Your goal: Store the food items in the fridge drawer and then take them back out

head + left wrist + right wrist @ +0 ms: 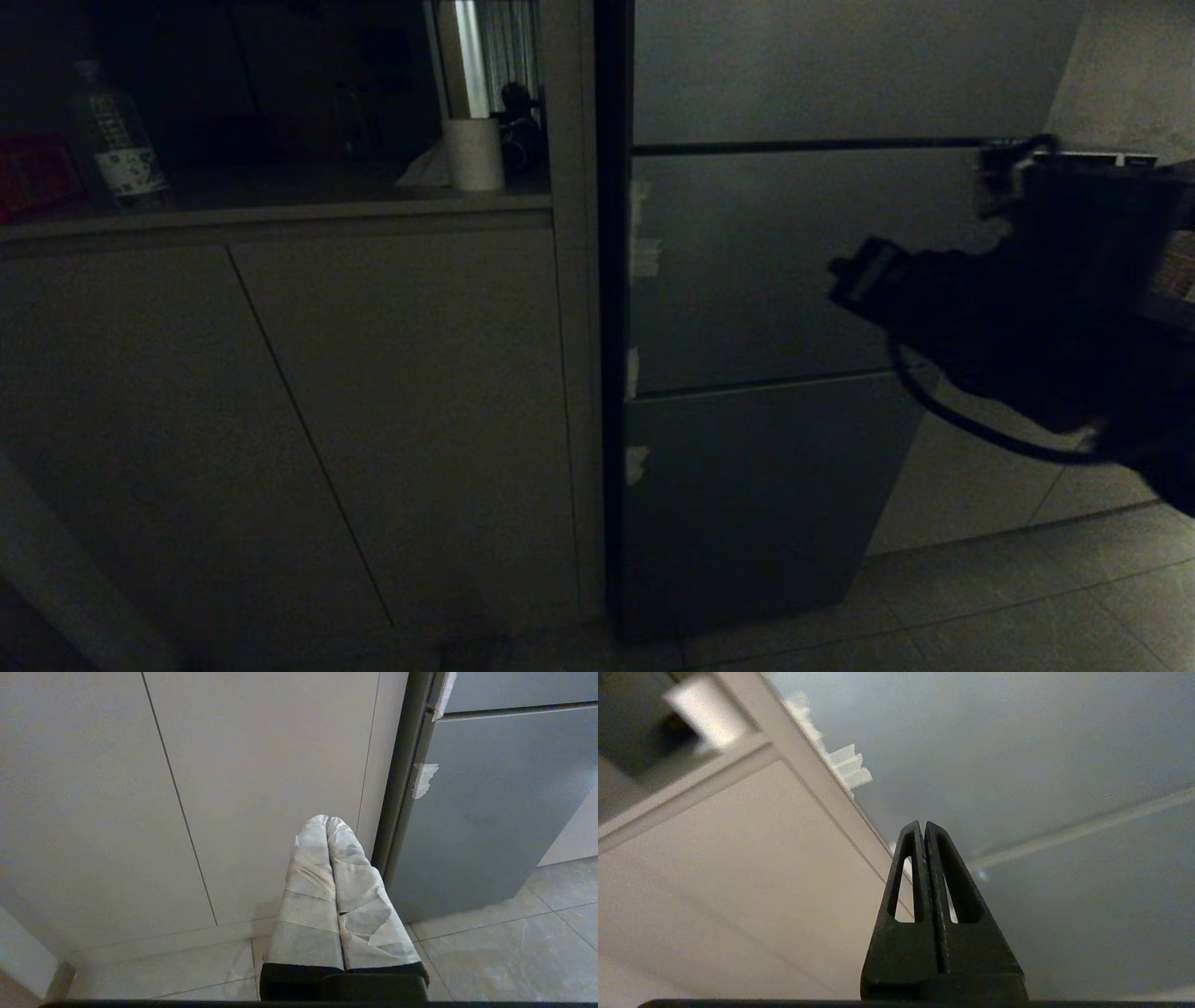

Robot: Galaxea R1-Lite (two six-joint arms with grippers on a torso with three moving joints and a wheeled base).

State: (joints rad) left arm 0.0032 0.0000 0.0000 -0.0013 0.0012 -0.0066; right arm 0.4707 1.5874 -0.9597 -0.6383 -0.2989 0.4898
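with the fridge (775, 280) panels all flush, your right gripper (924, 826) sits pinched closed and empty before them; left gripper (327, 820) closed too, low by the cabinets (257, 765).

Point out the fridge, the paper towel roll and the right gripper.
fridge (747, 280): head view, middle door panel.
paper towel roll (472, 154): head view, side of the roll, on the counter.
right gripper (925, 828): right wrist view, tips of the shut fingers.
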